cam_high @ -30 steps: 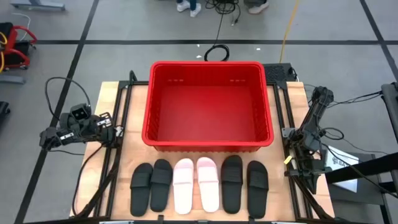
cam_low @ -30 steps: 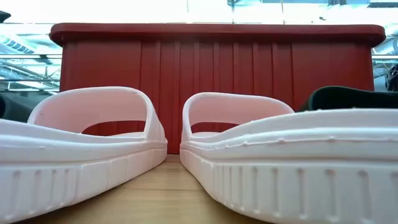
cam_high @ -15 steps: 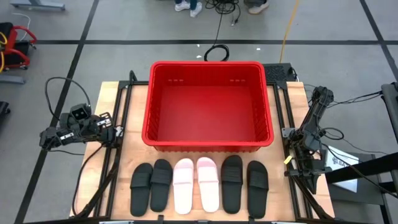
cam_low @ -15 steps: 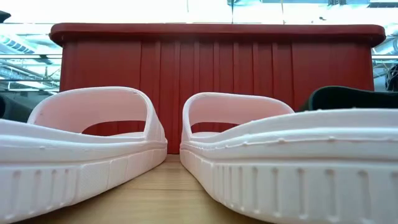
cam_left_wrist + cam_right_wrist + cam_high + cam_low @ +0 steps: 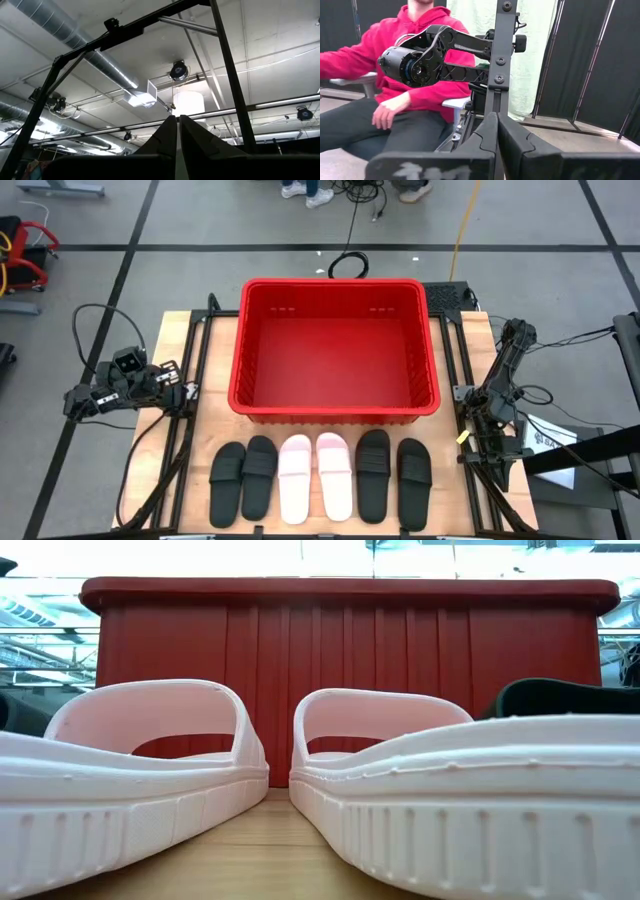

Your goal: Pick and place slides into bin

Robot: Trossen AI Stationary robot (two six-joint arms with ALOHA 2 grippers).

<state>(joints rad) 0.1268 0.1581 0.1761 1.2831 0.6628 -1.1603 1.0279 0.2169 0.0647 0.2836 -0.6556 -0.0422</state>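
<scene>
In the high view, the red bin [image 5: 335, 348] stands empty at the far middle of the wooden surface [image 5: 205, 360]. Six slides lie in one row at the near edge: two black slides [image 5: 243, 478] on the left, two pink slides [image 5: 315, 477] in the middle, two more black slides [image 5: 394, 474] on the right. Both arms are folded at the sides, the left gripper [image 5: 84, 402] and the right gripper [image 5: 496, 442] well apart from the row. I think the first pick is not yet begun; an arm should open wide, take the outer slide on its side by the strap, and lift above the bin's thick rim.

In the low view, the pink slides stand just before the bin wall [image 5: 350, 680].

In the left wrist view, the jaws are shut on nothing, pointing to the ceiling.

In the right wrist view, the jaws are also shut and empty; a seated person [image 5: 390, 85] is behind, away from the surface.
</scene>
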